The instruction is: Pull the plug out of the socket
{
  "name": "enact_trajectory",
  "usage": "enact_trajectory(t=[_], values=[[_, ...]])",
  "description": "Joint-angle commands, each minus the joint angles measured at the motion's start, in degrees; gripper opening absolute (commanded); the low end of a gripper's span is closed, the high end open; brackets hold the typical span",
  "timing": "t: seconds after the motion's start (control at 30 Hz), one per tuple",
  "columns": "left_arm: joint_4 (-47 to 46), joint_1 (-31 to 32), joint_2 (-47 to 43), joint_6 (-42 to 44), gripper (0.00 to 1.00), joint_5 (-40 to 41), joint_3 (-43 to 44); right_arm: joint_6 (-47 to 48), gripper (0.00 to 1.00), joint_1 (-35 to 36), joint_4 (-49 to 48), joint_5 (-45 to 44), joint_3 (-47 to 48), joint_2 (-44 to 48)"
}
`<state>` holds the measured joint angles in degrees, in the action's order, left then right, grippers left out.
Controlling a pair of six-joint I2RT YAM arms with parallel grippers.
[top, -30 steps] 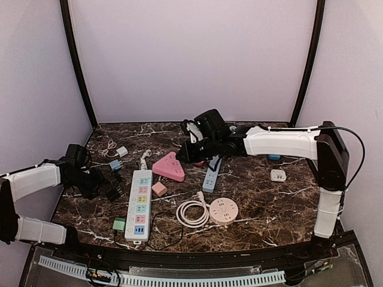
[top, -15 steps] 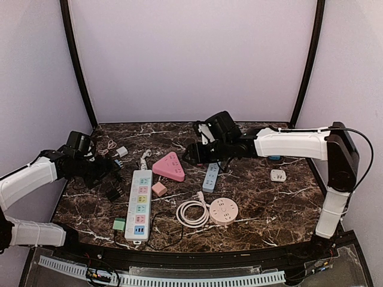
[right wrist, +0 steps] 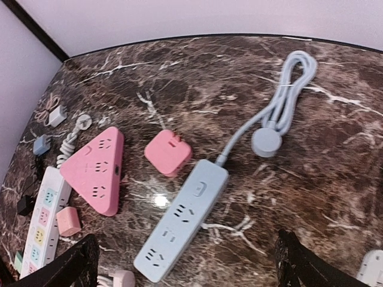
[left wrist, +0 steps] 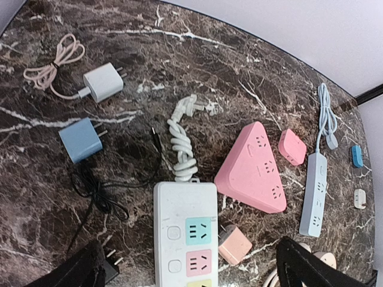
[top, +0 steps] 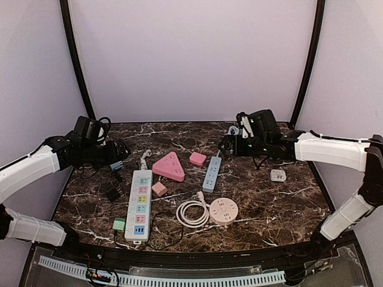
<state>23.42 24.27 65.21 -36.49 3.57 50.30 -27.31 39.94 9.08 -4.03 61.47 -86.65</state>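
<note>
My hands both hang wide open, holding nothing: left hand [top: 118,150] far left, right hand [top: 230,143] far right; pink plug [right wrist: 168,152] lies loose beside triangular socket [right wrist: 96,169]

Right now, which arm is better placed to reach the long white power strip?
Left, probably: the left gripper hangs open near the white power strip, while the right gripper sits farther off, beyond the blue power strip.
</note>
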Motion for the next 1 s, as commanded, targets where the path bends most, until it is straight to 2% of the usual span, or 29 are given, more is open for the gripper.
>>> enact_trajectory(t=[0.0, 0.13, 0.23, 0.37, 0.5, 0.6, 0.7, 0.8, 0.83, 0.97], values=[[-1.5, 0.1, -1.9, 5.4, 0.99, 6.2, 3.1, 2.8, 0.99, -3.5, -3.6, -8.5, -6.4, 9.1], [-3.1, 0.0, -2.8, 7.4, 0.99, 8.0, 3.0, 4.5, 0.99, -7.3, -5.1, -14.4, -12.8, 16.6], [-5.2, -0.3, -3.8, 8.9, 0.99, 8.9, 2.0, 8.9, 0.99, -9.9, -10.7, -15.9, -19.8, 22.4], [-11.4, -2.4, -6.8, 13.5, 0.99, 7.7, -2.5, 15.6, 0.99, -12.7, -19.2, -18.5, -29.0, 29.1], [-20.3, -6.9, -10.6, 16.8, 0.99, 4.2, -9.5, 18.5, 0.99, -18.4, -22.3, -18.2, -33.0, 31.7], [-27.4, -10.7, -13.4, 17.1, 0.99, 1.1, -15.3, 21.0, 0.99, -24.1, -24.7, -18.7, -34.9, 32.0], [-29.4, -11.7, -13.1, 17.8, 0.99, 1.3, -17.5, 22.6, 0.99, -31.7, -32.0, -14.6, -39.3, 32.5], [-31.8, -12.0, -11.7, 19.2, 0.99, 2.6, -19.1, 20.6, 0.99, -38.1, -44.2, -9.9, -45.1, 30.7], [-33.1, -12.1, -11.6, 19.2, 0.99, 3.9, -20.0, 21.1, 0.99, -39.1, -51.5, -9.9, -46.8, 28.6], [-35.5, -12.4, -10.7, 21.2, 0.99, 8.4, -21.4, 24.4, 0.99, -39.4, -64.9, -4.9, -46.7, 18.1]])
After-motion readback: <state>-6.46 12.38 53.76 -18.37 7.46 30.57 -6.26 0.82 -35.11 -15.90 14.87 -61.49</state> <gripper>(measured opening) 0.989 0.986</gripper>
